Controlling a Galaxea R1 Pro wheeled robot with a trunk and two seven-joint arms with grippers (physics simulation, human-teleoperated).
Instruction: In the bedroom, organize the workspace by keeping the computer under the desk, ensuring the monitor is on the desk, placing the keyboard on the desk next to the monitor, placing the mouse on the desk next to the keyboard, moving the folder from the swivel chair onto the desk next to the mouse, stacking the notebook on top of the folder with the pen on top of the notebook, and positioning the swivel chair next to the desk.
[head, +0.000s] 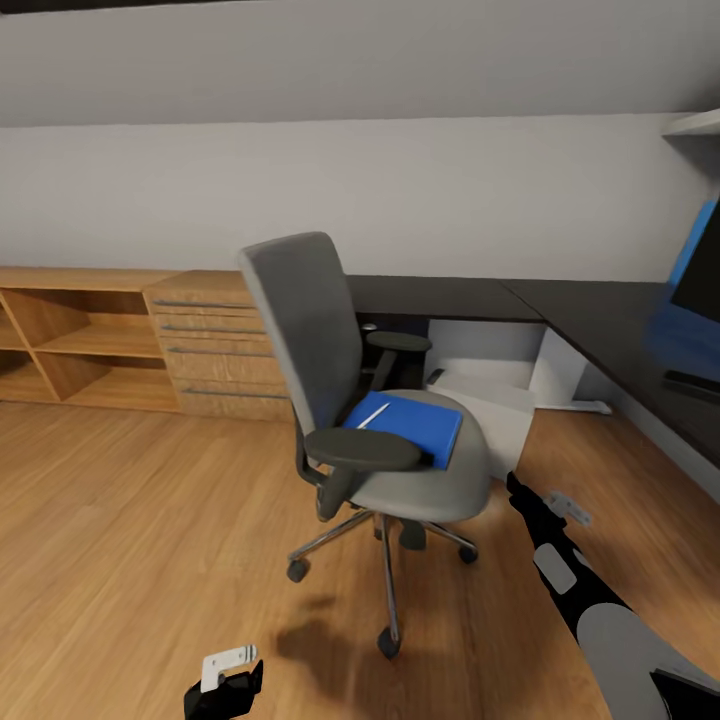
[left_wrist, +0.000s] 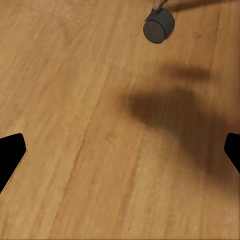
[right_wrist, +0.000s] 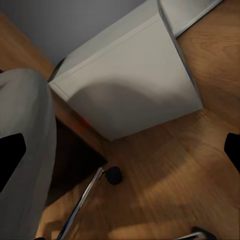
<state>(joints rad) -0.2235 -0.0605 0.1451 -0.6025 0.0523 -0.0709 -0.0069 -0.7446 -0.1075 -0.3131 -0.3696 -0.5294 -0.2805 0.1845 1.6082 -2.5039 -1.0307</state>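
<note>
While both arms hang low, the right gripper (right_wrist: 120, 145) points at floor beside the chair, fingers spread wide at the frame edges, nothing between them. Left gripper (left_wrist: 120, 150) same: wide apart, empty, above bare wood floor (left_wrist: 75, 100), with one black castor (left_wrist: 158, 26) ahead of it. In head view the left gripper (head: 225, 685) sits low near the frame bottom, right arm (head: 560, 560) reaches toward the chair's base.

Swivel chair (head: 330, 380) stands out on the floor in front of the desk (head: 560, 310), apart from it. Folder (head: 410, 425) lies flat on the seat, pen (head: 372, 416) lying on its left part. Can't tell whether the notebook is there.

Computer (head: 495, 400) is on the floor under the desk corner, just behind the chair; right wrist view shows its grey case (right_wrist: 130, 85) close to the seat edge (right_wrist: 25, 150) and a chrome leg with castor (right_wrist: 113, 175).

Monitor (head: 700, 265) is on the desk at far right, cropped by the frame, a blue panel (head: 690, 250) behind it. A dark flat edge (head: 690, 383) lies on the desk below the screen, probably the keyboard, too cropped to confirm.

Light-wood drawer chest (head: 210, 345) and open shelving (head: 80, 340) stand against the wall at left.
</note>
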